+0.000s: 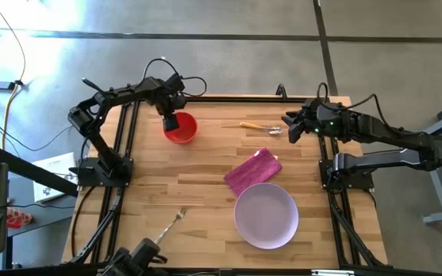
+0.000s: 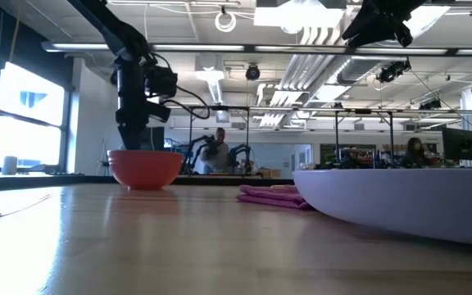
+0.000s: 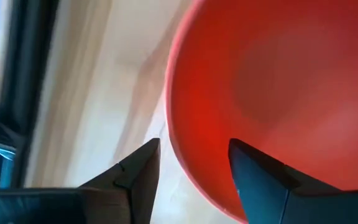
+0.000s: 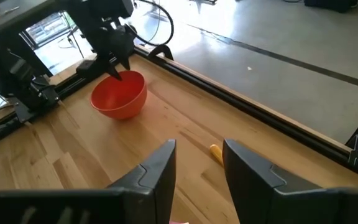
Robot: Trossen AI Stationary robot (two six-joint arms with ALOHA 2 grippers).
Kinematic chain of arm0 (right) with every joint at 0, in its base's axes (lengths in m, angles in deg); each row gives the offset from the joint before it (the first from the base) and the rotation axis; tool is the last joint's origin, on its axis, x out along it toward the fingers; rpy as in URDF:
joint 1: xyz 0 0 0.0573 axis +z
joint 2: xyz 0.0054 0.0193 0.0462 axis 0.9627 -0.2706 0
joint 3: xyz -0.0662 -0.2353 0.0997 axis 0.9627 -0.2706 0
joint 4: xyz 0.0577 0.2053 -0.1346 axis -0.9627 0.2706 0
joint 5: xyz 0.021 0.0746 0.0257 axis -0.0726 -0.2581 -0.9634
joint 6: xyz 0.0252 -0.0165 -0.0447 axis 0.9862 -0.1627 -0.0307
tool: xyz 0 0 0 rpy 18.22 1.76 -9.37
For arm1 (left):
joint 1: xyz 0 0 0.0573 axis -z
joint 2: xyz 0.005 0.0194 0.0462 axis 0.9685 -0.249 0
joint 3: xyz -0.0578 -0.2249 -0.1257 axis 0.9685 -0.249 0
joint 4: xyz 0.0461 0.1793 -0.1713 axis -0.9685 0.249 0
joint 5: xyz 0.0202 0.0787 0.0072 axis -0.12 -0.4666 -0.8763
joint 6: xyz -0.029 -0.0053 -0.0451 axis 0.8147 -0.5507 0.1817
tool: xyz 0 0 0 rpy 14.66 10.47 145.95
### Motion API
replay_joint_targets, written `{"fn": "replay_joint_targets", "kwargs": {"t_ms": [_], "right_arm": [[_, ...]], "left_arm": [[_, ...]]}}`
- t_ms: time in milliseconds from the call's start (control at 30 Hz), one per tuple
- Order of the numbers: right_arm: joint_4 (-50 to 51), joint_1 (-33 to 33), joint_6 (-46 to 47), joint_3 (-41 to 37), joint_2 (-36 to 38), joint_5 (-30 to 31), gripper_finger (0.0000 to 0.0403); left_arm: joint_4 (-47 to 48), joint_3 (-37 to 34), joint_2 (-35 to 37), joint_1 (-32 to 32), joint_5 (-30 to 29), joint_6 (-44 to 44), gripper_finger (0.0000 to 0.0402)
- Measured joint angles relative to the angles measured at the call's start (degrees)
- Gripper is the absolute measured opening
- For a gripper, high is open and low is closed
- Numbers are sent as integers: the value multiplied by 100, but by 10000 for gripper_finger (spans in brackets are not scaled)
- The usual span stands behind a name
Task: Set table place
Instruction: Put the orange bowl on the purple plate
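Note:
The red bowl (image 1: 180, 129) stands on its base on the table (image 1: 206, 192), far left; it also shows in the low view (image 2: 145, 169). My left gripper (image 1: 170, 121) is open at the bowl's rim, pointing down, one finger inside the bowl (image 3: 260, 180) and one outside (image 3: 135, 174), with a gap to the rim on each side. My right gripper (image 1: 288, 123) is open and empty, raised above the table near the spoon's metal end. The yellow-handled spoon (image 1: 258, 127) lies flat near the far edge, and its handle shows between the right fingers (image 4: 216, 152).
The magenta napkin (image 1: 253, 170) lies mid-table beside the lavender plate (image 1: 265, 215) at the near right. The silver fork (image 1: 171, 225) lies near the near edge, left of the plate. Black rails (image 1: 125, 153) run along both table sides.

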Motion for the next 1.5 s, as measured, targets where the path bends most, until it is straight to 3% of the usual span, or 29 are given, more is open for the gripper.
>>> {"fn": "replay_joint_targets", "kwargs": {"t_ms": [467,567,767,1000,1267,1500], "right_arm": [[2,0,-7,0,10,0,124],[2,0,2,0,10,0,124],[2,0,93,0,10,0,124],[7,2,95,-3,-85,1,108],[-6,2,80,-4,-585,4,8],[-1179,18,-467,-4,-1354,293,2]], "left_arm": [[-363,-456,-2,0,197,135,177],[-365,-455,-2,2,199,135,144],[-386,-448,2,39,342,149,19],[-506,-408,39,227,341,136,9],[-464,451,39,909,280,281,3],[-432,1681,39,1603,-290,413,2]]}}
